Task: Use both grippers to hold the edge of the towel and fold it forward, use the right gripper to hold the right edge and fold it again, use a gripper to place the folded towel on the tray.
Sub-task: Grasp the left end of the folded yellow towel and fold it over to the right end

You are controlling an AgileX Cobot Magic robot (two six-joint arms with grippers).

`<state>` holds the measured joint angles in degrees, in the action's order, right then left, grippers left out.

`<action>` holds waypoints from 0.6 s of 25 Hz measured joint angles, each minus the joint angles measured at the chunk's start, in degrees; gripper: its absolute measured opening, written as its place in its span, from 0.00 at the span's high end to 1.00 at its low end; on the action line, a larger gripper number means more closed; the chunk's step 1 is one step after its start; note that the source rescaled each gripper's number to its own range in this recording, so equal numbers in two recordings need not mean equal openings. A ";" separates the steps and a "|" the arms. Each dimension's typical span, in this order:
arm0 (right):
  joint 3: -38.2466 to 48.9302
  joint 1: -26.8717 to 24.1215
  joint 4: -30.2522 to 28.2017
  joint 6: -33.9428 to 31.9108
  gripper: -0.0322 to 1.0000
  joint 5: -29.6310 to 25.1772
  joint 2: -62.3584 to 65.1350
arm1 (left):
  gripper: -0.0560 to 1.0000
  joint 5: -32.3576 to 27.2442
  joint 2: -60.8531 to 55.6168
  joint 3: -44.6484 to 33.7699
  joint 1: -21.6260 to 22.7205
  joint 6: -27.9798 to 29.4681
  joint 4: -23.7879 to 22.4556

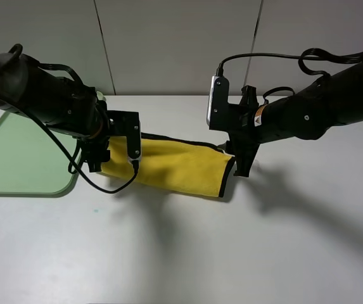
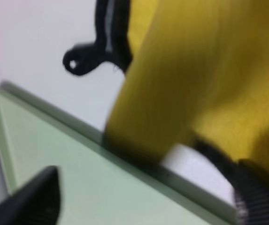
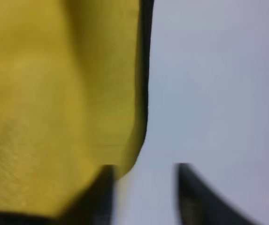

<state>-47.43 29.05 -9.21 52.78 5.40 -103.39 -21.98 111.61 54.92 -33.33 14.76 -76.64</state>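
Nearest, pale surface [image 1: 187, 253]. Beyond it, just one towel [image 1: 175, 166], lying as a folded yellow strip between two grippers. Looks light, soft and floppy, and probably sags and slips apart unless pinched through both layers at the black trim [image 1: 224, 178] on its right end. Left gripper [image 1: 114, 163] at the towel's left end, jaws parted, nothing clamped as far as the blur allows. Right gripper [image 1: 239, 167] just beside the right end, jaws apart, empty. Farther left, one green tray [image 1: 16, 158], close by the towel's left end.

White table [image 1: 187, 259], pale panelled wall [image 1: 168, 44]
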 joint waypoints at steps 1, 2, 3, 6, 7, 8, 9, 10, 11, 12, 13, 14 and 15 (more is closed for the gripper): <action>0.00 -0.09 0.10 0.00 0.31 0.00 0.00 | 0.17 -0.07 0.00 0.00 0.00 1.03 0.00; 0.00 -0.15 0.12 0.00 0.24 0.05 0.00 | 0.15 -0.07 0.00 0.00 0.00 1.80 0.00; 0.00 -0.20 0.12 0.00 0.19 0.11 0.00 | 0.14 -0.07 0.00 0.00 0.00 2.20 0.00; 0.00 -0.20 0.12 0.00 0.15 0.11 0.00 | 0.12 -0.07 0.00 0.00 0.00 2.70 0.00; 0.00 -0.20 0.16 0.00 0.14 0.11 0.00 | 0.12 -0.07 0.00 0.00 0.00 2.78 0.00; 0.00 -0.20 0.16 0.00 0.14 0.15 0.00 | 0.12 -0.07 0.00 0.00 0.00 2.82 0.00; 0.00 -0.20 0.16 0.00 0.14 0.15 0.00 | 0.12 -0.07 0.00 0.00 0.00 2.82 0.00; 0.00 -0.20 0.16 0.00 0.14 0.15 0.00 | 0.12 -0.07 0.00 0.00 0.00 2.82 0.00; 0.00 -0.20 0.16 0.00 0.14 0.15 0.00 | 0.12 -0.07 0.00 0.00 0.00 2.82 0.00; 0.00 -0.20 0.16 0.00 0.14 0.22 0.00 | 0.12 -0.07 0.00 0.00 0.00 2.82 0.00; 0.00 -0.20 0.16 0.00 0.14 0.36 0.00 | 0.12 -0.07 0.00 0.00 0.00 2.82 0.00; 0.00 -0.20 0.16 0.00 0.13 0.52 0.00 | 0.12 -0.07 0.00 0.00 0.00 2.82 0.00; 0.00 -0.20 0.23 0.00 0.11 0.74 0.00 | 0.12 -0.02 0.00 0.00 0.00 2.82 0.00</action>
<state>-47.43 28.85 -8.97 52.78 6.14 -103.39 -22.00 111.61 54.92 -33.34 17.59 -76.64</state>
